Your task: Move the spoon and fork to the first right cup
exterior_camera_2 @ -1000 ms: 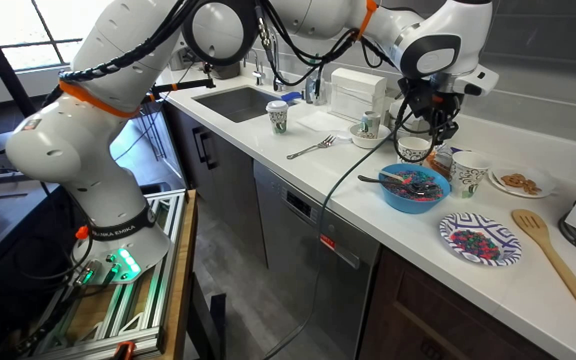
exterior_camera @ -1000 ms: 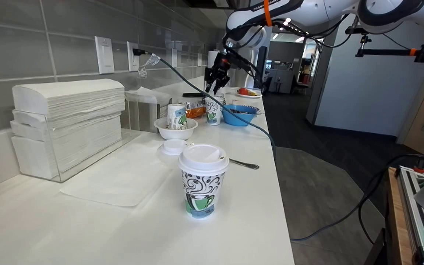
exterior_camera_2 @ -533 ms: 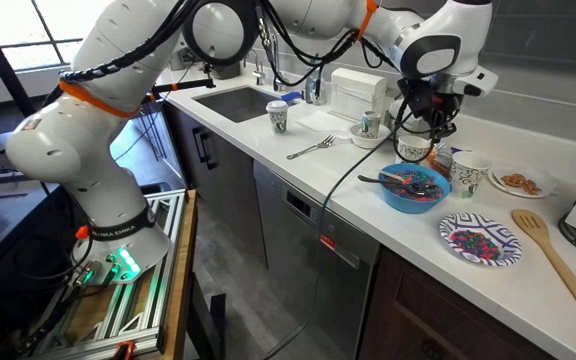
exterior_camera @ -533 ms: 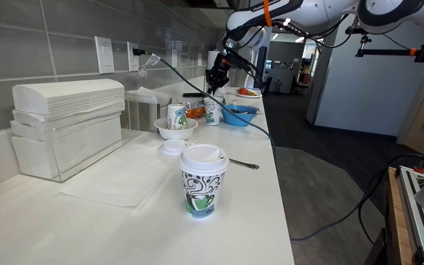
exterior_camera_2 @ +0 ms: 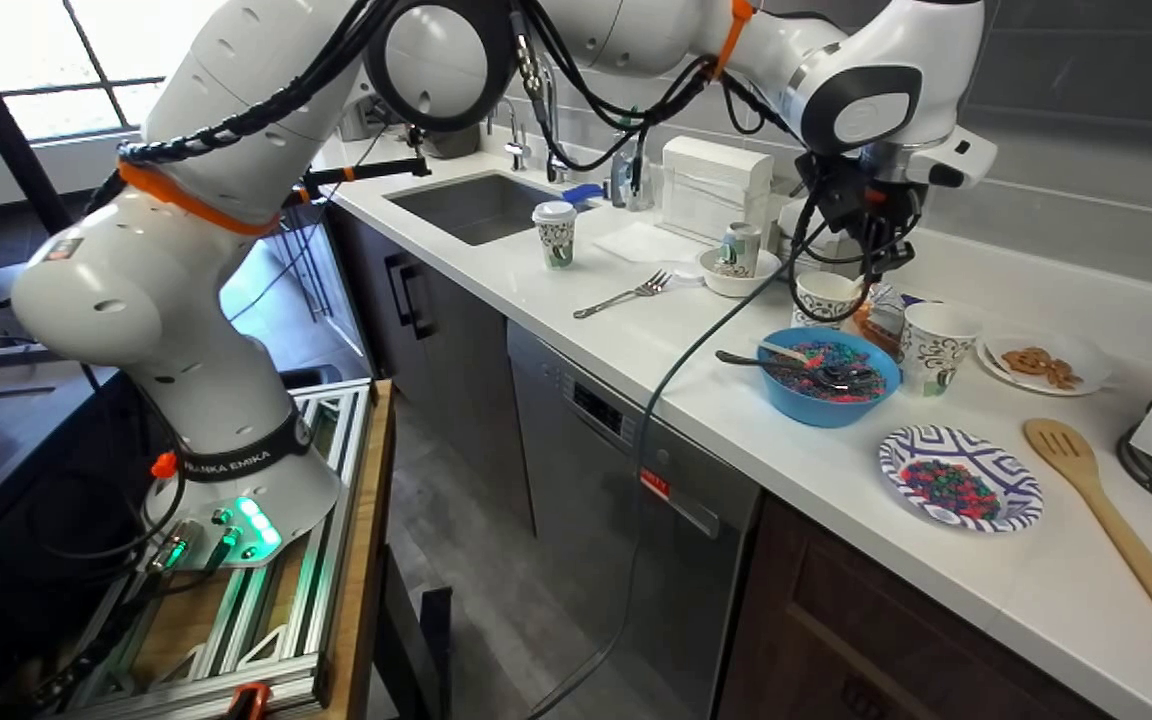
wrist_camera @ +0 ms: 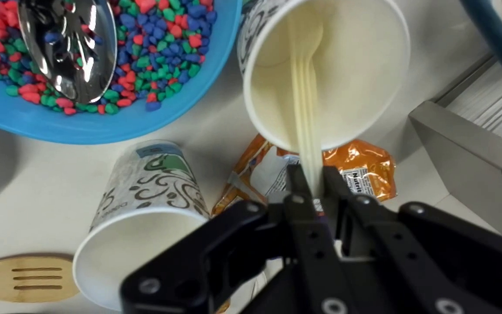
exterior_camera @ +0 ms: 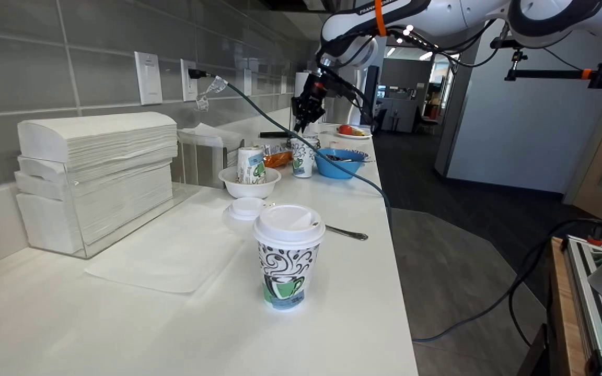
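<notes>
White plastic cutlery (wrist_camera: 305,91), likely a spoon and fork stacked together, stands in a patterned paper cup (wrist_camera: 355,74), heads down. The handles lean over the rim. My gripper (wrist_camera: 313,176) is shut on the handle ends, just outside and above the rim. In both exterior views the gripper (exterior_camera: 301,127) (exterior_camera_2: 878,270) is over this cup (exterior_camera: 302,158) (exterior_camera_2: 824,300), which stands upright behind the blue bowl. A second open paper cup (wrist_camera: 146,187) stands beside it, and it also shows in an exterior view (exterior_camera_2: 936,348); it looks empty inside.
The blue bowl (exterior_camera_2: 811,405) holds coloured pebbles and spoons. An orange snack bag (wrist_camera: 360,168) lies between the cups. A metal fork (exterior_camera_2: 626,294), a patterned plate (exterior_camera_2: 1016,505) and a wooden spatula (exterior_camera_2: 1106,500) lie on the counter. A cable (exterior_camera: 343,169) crosses in front.
One second ago the fingers were apart above the cup; they have closed on the cutlery handles. The cup tipped slightly half a second ago and stands upright again now.
</notes>
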Controlling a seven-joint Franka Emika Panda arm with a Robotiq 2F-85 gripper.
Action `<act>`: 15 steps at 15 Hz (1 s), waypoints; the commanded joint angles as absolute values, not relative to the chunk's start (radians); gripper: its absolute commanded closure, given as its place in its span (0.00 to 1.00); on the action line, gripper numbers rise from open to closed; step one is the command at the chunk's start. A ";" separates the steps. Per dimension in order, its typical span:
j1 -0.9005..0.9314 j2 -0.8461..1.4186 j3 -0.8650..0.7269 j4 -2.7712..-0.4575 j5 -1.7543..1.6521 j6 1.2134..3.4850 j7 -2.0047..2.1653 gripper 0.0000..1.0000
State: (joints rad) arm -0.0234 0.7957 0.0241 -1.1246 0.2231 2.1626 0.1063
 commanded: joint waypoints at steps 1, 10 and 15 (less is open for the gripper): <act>-0.021 0.776 0.031 -1.127 0.202 2.148 0.095 0.96; -0.026 0.702 0.026 -1.157 0.193 2.178 0.092 0.96; -0.040 0.653 0.026 -1.182 0.205 2.206 0.096 0.96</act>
State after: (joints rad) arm -0.0296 0.6989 0.0220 -1.1272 0.2000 2.1729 0.0939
